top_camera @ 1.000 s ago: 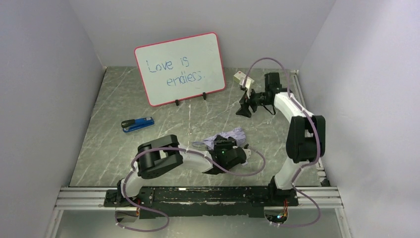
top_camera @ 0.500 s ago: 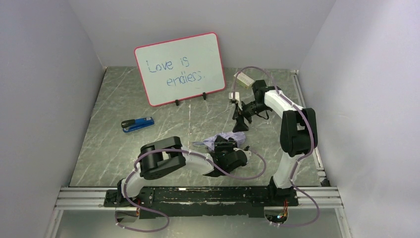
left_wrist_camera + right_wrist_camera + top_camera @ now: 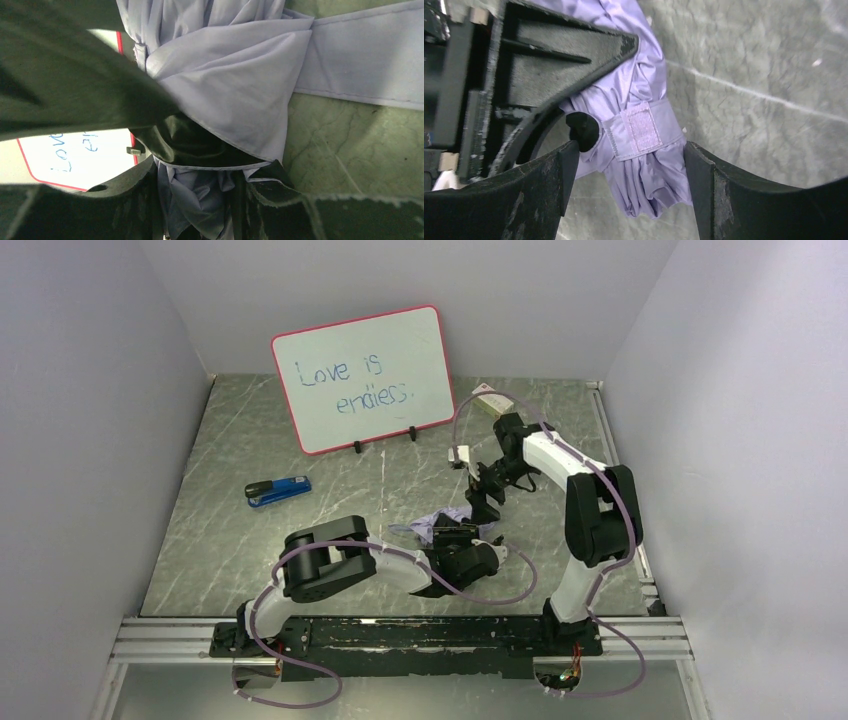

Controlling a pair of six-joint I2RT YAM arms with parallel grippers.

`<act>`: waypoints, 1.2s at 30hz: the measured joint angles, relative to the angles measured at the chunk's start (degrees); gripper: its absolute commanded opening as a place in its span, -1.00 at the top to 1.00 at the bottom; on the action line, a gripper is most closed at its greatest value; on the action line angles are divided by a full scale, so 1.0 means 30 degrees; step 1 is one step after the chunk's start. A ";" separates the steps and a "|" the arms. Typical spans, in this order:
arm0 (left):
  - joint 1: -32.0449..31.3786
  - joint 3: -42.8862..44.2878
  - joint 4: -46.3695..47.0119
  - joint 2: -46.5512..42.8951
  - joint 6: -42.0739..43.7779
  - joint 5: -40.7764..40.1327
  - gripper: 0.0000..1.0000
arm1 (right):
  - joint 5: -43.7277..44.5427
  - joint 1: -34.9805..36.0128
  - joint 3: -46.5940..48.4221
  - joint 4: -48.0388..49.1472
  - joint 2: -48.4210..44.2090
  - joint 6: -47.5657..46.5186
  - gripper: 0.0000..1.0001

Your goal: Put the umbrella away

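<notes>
A grey marbled table carries two robot arms at its near edge. The umbrella, a crumpled bundle of pale lavender fabric, lies close to that near edge, about midway between the left and right edges. We see the left gripper clamped around the bundle, with folds bulging out on both sides of its dark fingers. The right gripper hangs just above the umbrella's far end with its jaws wide and nothing in them, straddling the closure strap, whose Velcro patch faces up. From the left wrist, a flat run of strap trails away across the table.

We judge the step to be binding the folds shut. To do it well, we would hold the bundle firmly on the left. The right jaws should come down squarely on the strap alone, not the loose fabric, then draw it snug and press the Velcro flat.
</notes>
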 measured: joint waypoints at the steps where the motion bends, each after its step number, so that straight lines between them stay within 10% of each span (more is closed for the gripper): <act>1: 0.0000 0.0000 0.0015 0.0000 0.0007 0.0000 0.90 | 0.0364 0.0029 -0.0131 0.0029 0.0044 0.0138 -0.59; 9: -0.0036 -0.0095 0.0058 0.0015 0.0211 0.0015 0.91 | 0.2295 0.0452 -0.0765 0.1515 0.0707 0.1778 -0.45; 19: 0.0087 -0.0809 0.0612 -0.0918 0.0466 0.0357 -0.56 | 0.2783 0.0495 -0.1588 0.2732 0.0299 0.2878 0.00; 29: 0.0248 -0.2652 -0.3242 -0.5093 -0.1960 0.2091 -0.53 | 0.3337 0.0583 -0.2965 0.4561 -0.0743 0.4240 0.12; 36: 0.0852 -0.5450 -0.5697 -1.3916 -0.5362 0.4867 -0.49 | 0.3934 0.0845 -0.3898 0.5741 -0.1566 0.4750 0.24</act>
